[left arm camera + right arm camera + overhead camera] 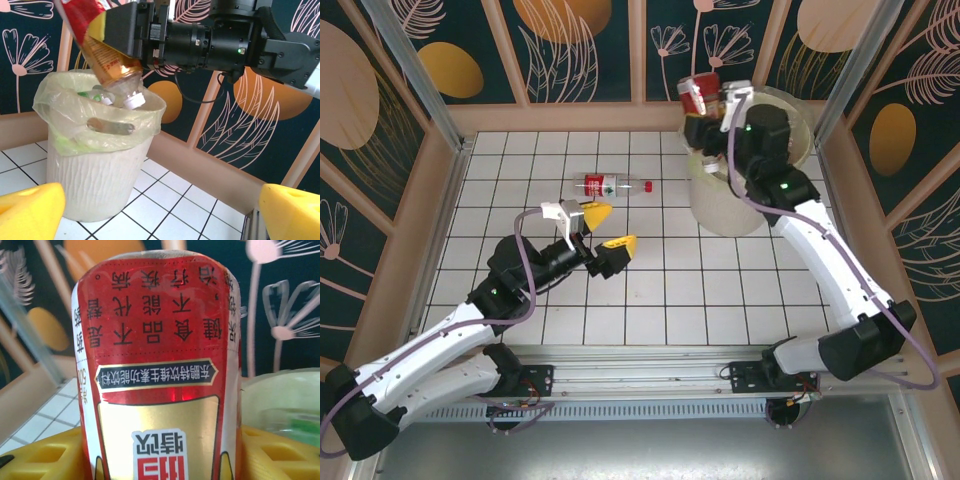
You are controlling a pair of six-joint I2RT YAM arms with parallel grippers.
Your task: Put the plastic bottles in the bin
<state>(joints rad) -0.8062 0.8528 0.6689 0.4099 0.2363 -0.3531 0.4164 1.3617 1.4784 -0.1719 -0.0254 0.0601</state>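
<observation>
My right gripper (706, 112) hangs over the bin (752, 195), shut on a red-and-gold-labelled plastic bottle (698, 94). In the left wrist view that bottle (107, 57) is tilted cap-down, its white cap just above the lined bin's (95, 175) mouth, where other bottles (95, 95) lie. In the right wrist view the bottle (160, 365) sits between yellow fingers (45, 460). Another clear bottle with a red label and red cap (610, 185) lies flat on the tiles. My left gripper (607, 228) is open and empty just in front of it.
White tiled table (650, 300) walled by dark flower-patterned panels. The bin stands at the back right corner, close to the wall (210, 170). The right arm (820, 250) reaches along the right side. Open tiles lie between the left gripper and the bin.
</observation>
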